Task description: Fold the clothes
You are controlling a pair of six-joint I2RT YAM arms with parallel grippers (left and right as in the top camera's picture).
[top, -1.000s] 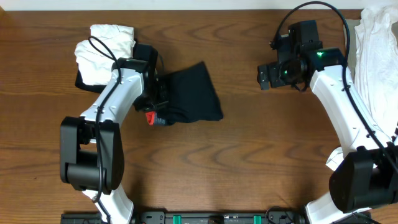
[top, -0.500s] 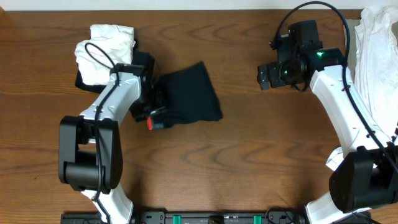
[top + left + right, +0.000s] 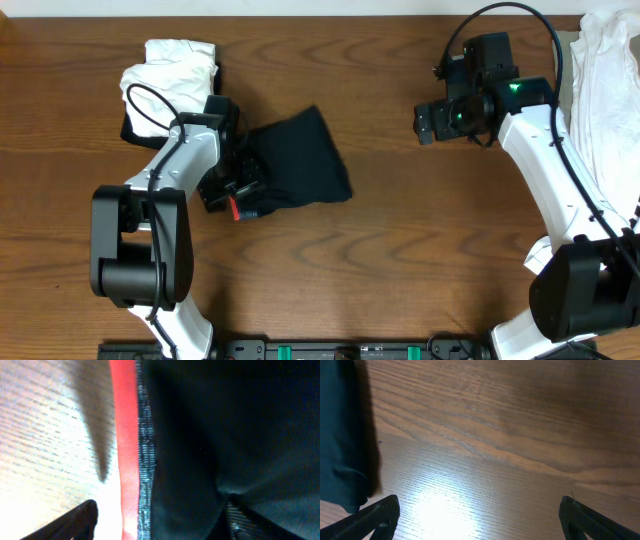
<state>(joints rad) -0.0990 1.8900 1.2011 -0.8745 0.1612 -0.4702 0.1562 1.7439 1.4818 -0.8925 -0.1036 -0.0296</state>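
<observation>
Black leggings folded compact, mid-left of bench, red-edged waistband at left pincer. Left pincer spread wide astride that edge, no clamp. Right pincer wide too, empty, over bare wood. Prob. fold done. Next: close left pincer on waistband edge, shift leggings.

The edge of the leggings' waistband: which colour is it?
The edge is red, beside a grey strip; best in the left wrist view.
</observation>
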